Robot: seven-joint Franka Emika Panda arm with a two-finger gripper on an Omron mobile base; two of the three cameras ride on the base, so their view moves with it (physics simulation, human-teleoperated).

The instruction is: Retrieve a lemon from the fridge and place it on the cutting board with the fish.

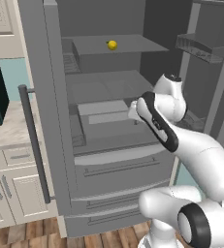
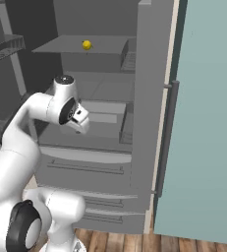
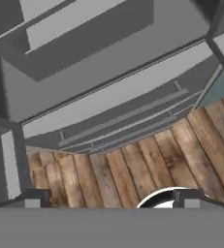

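left base view: fridge [image 1: 60, 145] with doors open; lemon [image 1: 112, 45] on an upper shelf, arm reaching in below it. right base view: lemon [image 2: 87, 45] on the same shelf, well above the hand. hand view: gripper [image 3: 108, 199] jaws spread wide, apparently empty, over lower drawers [image 3: 118, 116] and wooden floor [image 3: 133, 169].

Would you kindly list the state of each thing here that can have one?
Fridge: doors open, lower drawers shut.
Lemon: resting on the top shelf, untouched.
Hand: open, empty, pointing down at the wooden floor before the fridge.
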